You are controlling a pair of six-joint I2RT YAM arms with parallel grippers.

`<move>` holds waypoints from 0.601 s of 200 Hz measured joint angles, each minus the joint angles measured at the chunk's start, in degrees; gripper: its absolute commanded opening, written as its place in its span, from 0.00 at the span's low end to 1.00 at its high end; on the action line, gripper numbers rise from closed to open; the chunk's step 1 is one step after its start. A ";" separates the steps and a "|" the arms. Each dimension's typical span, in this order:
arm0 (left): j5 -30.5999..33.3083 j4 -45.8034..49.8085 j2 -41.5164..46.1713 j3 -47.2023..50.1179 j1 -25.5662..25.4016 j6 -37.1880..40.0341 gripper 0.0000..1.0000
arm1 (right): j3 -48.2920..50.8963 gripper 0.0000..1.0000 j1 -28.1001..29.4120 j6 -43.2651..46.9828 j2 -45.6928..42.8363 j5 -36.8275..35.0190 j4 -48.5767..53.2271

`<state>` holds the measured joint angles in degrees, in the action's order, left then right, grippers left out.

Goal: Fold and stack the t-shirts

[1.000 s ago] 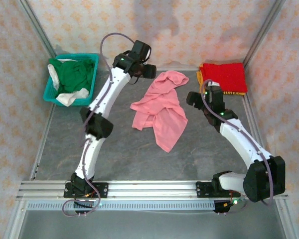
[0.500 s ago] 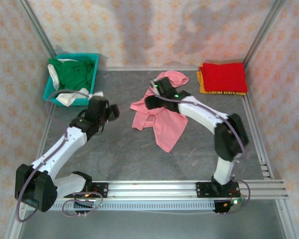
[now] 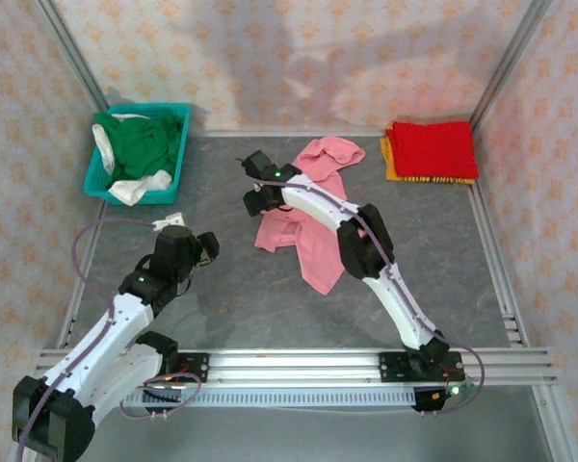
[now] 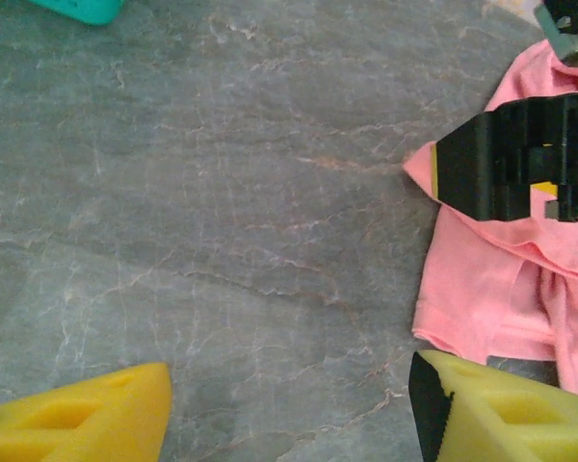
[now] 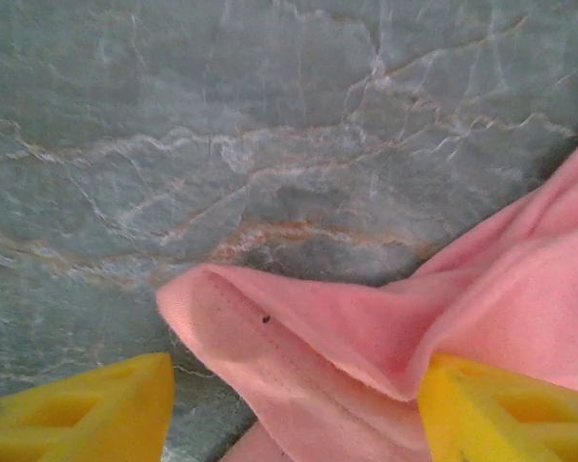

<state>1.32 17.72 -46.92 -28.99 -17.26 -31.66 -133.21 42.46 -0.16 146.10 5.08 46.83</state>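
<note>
A light pink t-shirt [image 3: 320,258] lies crumpled in the middle of the grey table [image 3: 260,308]. My right gripper [image 3: 253,198] is down at the shirt's left edge. In the right wrist view its yellow fingers [image 5: 87,409] stand apart, open, with a fold of the pink t-shirt [image 5: 347,337] between them. My left gripper [image 3: 202,246] hovers left of the shirt, open over bare table [image 4: 270,241], with the pink t-shirt [image 4: 482,298] just beyond its right finger [image 4: 501,409]. A folded red t-shirt [image 3: 433,146] lies on an orange-yellow one [image 3: 389,164] at the back right.
A teal basket [image 3: 173,108] at the back left holds a dark green shirt [image 3: 140,144] and a white one [image 3: 135,189]. Metal frame rails [image 3: 299,364] run along the near edge, and patterned walls close in the sides. The right arm [image 3: 361,245] stretches over the pink shirt.
My right arm swung from the right side across to the pink shirt's left edge, and its jaws narrowed. My left arm pulled back from the far side to the near left.
</note>
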 measured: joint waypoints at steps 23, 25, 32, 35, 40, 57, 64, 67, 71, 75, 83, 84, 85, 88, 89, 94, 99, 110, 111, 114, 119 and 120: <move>-1.11 -0.13 -0.59 0.39 0.00 0.00 0.67 | -1.75 0.54 0.24 -0.50 1.73 -0.90 1.40; -1.27 -0.20 -0.72 0.39 0.00 0.00 0.67 | -1.81 0.52 0.26 -0.55 1.81 -1.03 1.46; -1.68 -0.42 -1.09 0.39 -0.02 0.02 0.67 | -2.03 0.43 0.26 -0.87 1.95 -1.44 1.66; -1.95 -0.50 -1.27 0.39 -0.02 0.04 0.67 | -2.08 0.40 0.26 -0.85 1.97 -1.62 1.75; -2.16 -0.63 -1.64 0.39 -0.13 0.07 0.67 | -2.23 0.31 0.26 -1.11 1.99 -1.97 1.92; -2.62 -0.81 -3.17 0.24 -0.90 0.26 0.67 | -3.08 0.21 0.26 -1.25 1.99 -3.39 2.25; -2.75 -0.81 -3.80 0.07 -1.33 0.66 0.67 | -3.45 0.21 0.26 -1.55 1.99 -3.91 2.25; -2.75 -0.79 -4.00 -0.07 -1.53 0.70 0.67 | -3.56 0.21 0.26 -1.66 1.99 -4.09 2.25; -2.78 -0.79 -4.28 -0.20 -1.75 1.01 0.68 | -3.67 0.20 0.26 -1.68 1.99 -4.31 2.27; -2.73 -0.79 -4.52 -0.37 -1.97 1.18 0.68 | -3.74 0.18 0.26 -1.68 1.99 -4.48 2.25; -2.75 -0.72 -5.18 -1.01 -2.58 1.73 0.68 | -3.80 0.12 0.26 -1.64 1.92 -4.76 2.27; -2.78 -0.70 -5.25 -1.07 -2.62 1.77 0.68 | -3.80 0.11 0.26 -1.68 1.92 -4.81 2.29; -2.75 -0.70 -5.33 -1.14 -2.69 1.79 0.68 | -3.82 0.11 0.26 -1.79 1.92 -4.87 2.32; -2.71 -0.70 -5.57 -1.42 -2.89 1.97 0.68 | -3.85 0.08 0.26 -1.90 1.92 -4.92 2.36; -2.73 -0.70 -5.73 -1.57 -2.99 2.08 0.68 | -3.85 0.07 0.26 -1.81 1.92 -4.94 2.38; -2.71 -0.68 -6.19 -2.10 -3.30 2.32 0.68 | -3.96 0.05 0.26 -2.10 1.90 -5.16 2.58; -2.73 -0.70 -6.84 -2.78 -3.72 2.82 0.68 | -3.96 0.03 0.26 -2.23 1.77 -5.38 2.78; -2.73 -0.70 -8.24 -4.28 -4.55 3.56 0.67 | -3.96 0.02 0.26 -2.29 1.31 -5.88 3.34; -2.73 -0.70 -8.39 -4.42 -4.61 3.67 0.67 | -3.96 0.02 0.26 -2.36 1.18 -5.99 3.41; -2.67 -0.70 -8.94 -4.98 -4.96 3.87 0.66 | -3.96 0.02 0.26 -2.38 1.03 -6.16 3.56; -2.67 -0.79 -9.70 -5.64 -5.42 4.37 0.66 | -3.96 0.01 0.24 -2.58 0.46 -6.67 3.91; -2.60 -0.79 -9.94 -5.88 -5.60 4.55 0.65 | -3.96 0.00 0.24 -2.58 0.39 -6.71 3.93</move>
<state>-1.28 16.93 -56.86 -34.87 -22.85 -27.11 -137.16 42.70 -2.74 146.50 -1.63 50.76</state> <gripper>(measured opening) 0.669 0.042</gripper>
